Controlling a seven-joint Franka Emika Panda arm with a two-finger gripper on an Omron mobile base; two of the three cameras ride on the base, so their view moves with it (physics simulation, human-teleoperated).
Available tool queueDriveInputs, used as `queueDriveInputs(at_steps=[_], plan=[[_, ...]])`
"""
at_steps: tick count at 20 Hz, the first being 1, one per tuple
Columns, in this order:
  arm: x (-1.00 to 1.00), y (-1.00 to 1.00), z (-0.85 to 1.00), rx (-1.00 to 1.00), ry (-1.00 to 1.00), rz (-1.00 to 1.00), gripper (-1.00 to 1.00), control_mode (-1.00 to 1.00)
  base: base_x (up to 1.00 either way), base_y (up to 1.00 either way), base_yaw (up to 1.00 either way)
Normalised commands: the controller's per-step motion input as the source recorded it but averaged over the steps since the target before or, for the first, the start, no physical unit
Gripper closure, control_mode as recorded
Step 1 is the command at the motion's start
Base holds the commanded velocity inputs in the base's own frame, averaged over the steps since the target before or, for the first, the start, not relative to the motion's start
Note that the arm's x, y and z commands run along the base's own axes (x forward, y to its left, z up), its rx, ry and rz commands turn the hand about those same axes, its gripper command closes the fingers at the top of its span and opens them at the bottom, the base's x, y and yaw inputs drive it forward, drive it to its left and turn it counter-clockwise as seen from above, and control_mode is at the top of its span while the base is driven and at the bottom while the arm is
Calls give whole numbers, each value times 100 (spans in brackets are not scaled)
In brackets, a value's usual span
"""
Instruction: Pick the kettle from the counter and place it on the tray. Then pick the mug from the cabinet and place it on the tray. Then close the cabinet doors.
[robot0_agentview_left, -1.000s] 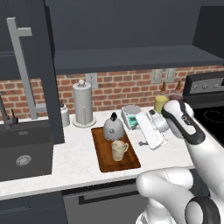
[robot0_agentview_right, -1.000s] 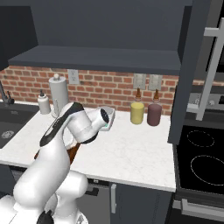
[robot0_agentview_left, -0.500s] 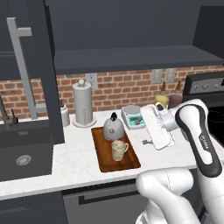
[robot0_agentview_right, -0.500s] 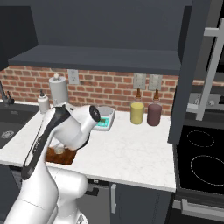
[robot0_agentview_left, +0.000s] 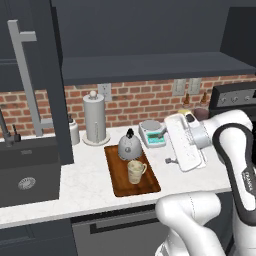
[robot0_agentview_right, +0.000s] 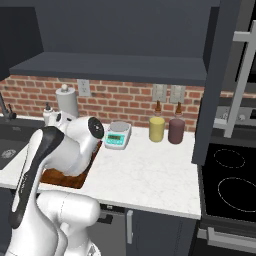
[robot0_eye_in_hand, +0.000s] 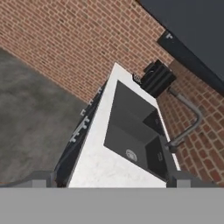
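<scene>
The kettle (robot0_agentview_left: 128, 145) and the cream mug (robot0_agentview_left: 135, 171) both stand on the wooden tray (robot0_agentview_left: 120, 176), the kettle at its far end and the mug just in front of it. Neither has moved over the last second. They sit a little way off to the tool's left on the counter (robot0_agentview_left: 75, 185), apart from it and untouched.

What has changed is the arm. A second ago the tool (robot0_agentview_left: 175, 144) was further left and turned another way; since then the wrist has rolled and come higher and farther from the tray. It now hangs over the counter just in front of the kitchen scale (robot0_agentview_left: 152, 132). Its fingers are spread wide and hold nothing. The hand view looks along the counter to the sink (robot0_eye_in_hand: 140, 135) and its faucet (robot0_eye_in_hand: 188, 122), so the tool faces left, toward that end of the kitchen.

By my reading, both placing steps are finished and only the closing remains. The cabinet (robot0_agentview_left: 150, 67) is open. Its left door (robot0_agentview_left: 55, 100), with the long bar handle (robot0_agentview_left: 26, 80), juts out well to the tool's left and above it. The right door (robot0_agentview_right: 212, 90) stands out on the opposite side. The turn leftward suggests the left door comes first, though that is a guess. The tool must rise to reach either panel.
</scene>
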Motion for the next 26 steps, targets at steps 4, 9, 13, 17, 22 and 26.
queueDriveInputs(at_steps=[4, 9, 13, 17, 22, 26], plan=[[-22, 4, 36, 0, 0, 3, -100, -100, 0, 0, 0], [-37, 2, 32, 0, 0, 5, -100, -100, 0, 0, 0], [-24, 4, 16, 0, 0, 3, -100, -100, 0, 0, 0], [-28, 0, 14, 0, 0, 5, -100, -100, 0, 0, 0], [-36, 0, 25, 0, -1, 11, -100, -100, 0, 0, 0], [-32, 1, 31, 0, -2, 11, -100, -100, 0, 0, 0]])
